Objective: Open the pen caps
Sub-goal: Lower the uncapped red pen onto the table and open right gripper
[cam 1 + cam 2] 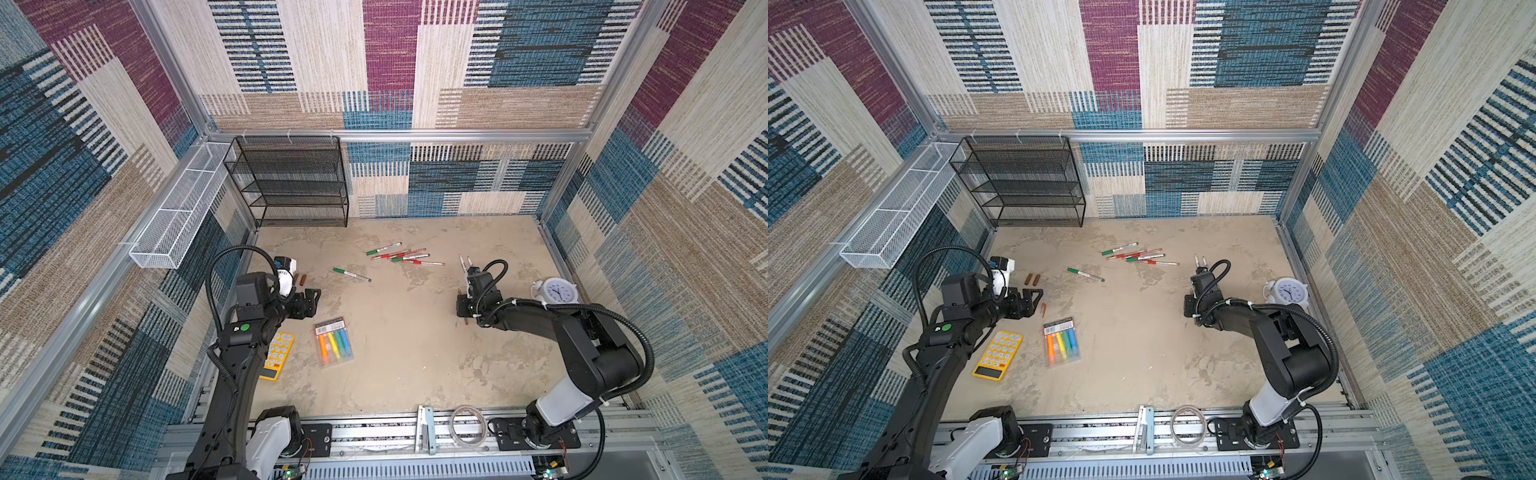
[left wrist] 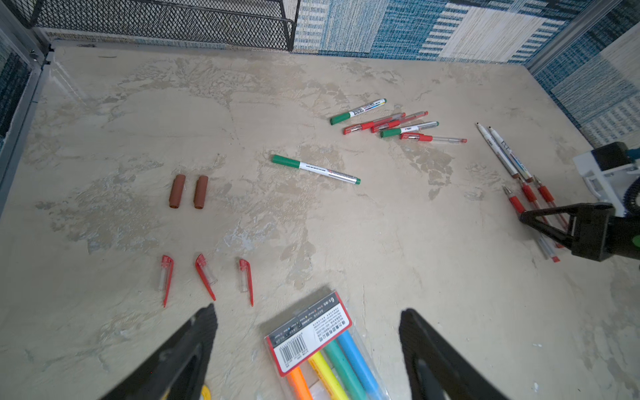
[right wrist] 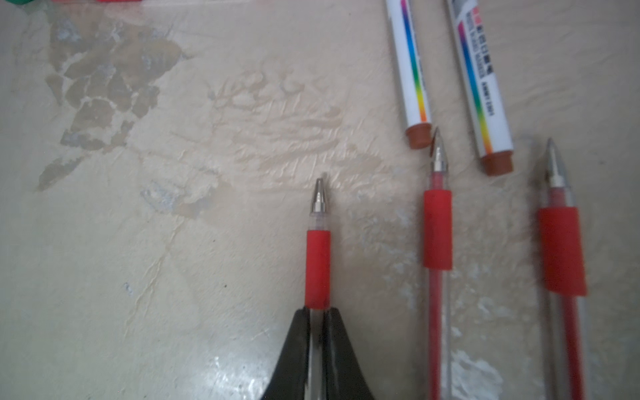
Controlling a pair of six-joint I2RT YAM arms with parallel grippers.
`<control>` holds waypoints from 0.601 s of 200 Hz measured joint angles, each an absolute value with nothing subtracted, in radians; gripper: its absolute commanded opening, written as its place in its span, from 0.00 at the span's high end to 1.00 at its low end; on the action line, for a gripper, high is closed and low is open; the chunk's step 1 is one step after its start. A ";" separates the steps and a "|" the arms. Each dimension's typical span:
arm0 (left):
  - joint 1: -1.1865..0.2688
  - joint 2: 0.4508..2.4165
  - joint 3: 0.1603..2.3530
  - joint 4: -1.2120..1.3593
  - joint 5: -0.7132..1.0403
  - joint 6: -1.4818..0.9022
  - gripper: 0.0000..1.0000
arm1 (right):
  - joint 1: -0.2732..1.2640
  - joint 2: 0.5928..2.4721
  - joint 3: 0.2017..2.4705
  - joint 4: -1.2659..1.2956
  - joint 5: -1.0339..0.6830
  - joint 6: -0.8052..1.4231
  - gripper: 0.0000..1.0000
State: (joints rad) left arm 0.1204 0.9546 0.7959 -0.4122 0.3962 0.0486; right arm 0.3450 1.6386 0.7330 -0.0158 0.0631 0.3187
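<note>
The table [image 2: 381,259] looks sorted to keep done apart from undone: capped pens [image 2: 391,124] are heaped at the back, a green marker [image 2: 315,169] lies alone, and opened pens [image 3: 438,228] lie beside the right gripper [image 3: 317,311]. Loose brown caps [image 2: 188,191] and red caps [image 2: 206,277] line up near the left gripper [image 2: 306,313]. The left gripper's jaws stand spread and empty; the right pinches a bare-tipped red pen [image 3: 318,266] by its barrel.
</note>
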 measured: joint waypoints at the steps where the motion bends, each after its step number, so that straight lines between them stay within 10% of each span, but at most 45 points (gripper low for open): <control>1: 0.120 0.955 0.796 -0.412 0.396 0.049 0.14 | 0.345 1.640 0.735 -0.016 0.064 0.319 0.96; 120: 0.131 0.949 0.793 -0.408 0.410 0.047 0.14 | 0.341 1.580 0.813 -0.112 0.084 0.320 0.57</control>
